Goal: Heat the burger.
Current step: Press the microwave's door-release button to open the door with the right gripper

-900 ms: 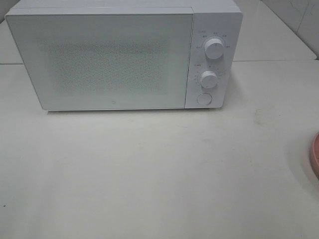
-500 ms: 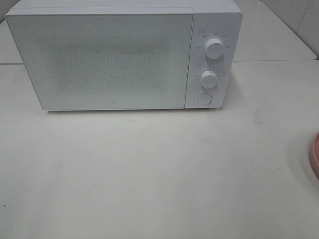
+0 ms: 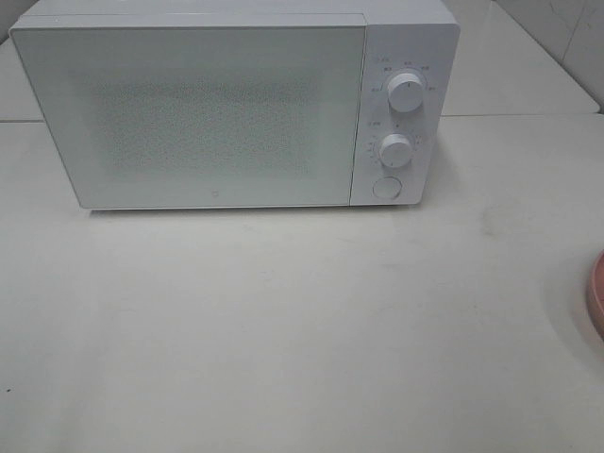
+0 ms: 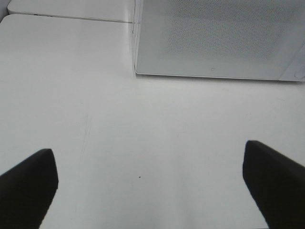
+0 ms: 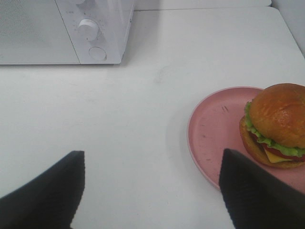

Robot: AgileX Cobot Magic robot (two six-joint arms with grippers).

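Note:
The burger [image 5: 276, 124], with glossy brown buns, green lettuce and yellow cheese, sits on a pink plate [image 5: 214, 133]; in the exterior high view only the plate's rim [image 3: 595, 293] shows at the right edge. My right gripper [image 5: 150, 191] is open over bare table, with the plate beside one dark finger [image 5: 257, 195]. A white microwave [image 3: 236, 104] stands at the back with its door shut. My left gripper [image 4: 150, 183] is open above empty table in front of the microwave [image 4: 214, 38]. Neither gripper shows in the exterior high view.
The microwave's panel carries two round knobs [image 3: 405, 92] and a round button [image 3: 387, 187]. The white table [image 3: 283, 321] spreads in front of it. A seam between table tops [image 3: 519, 115] runs behind, level with the microwave.

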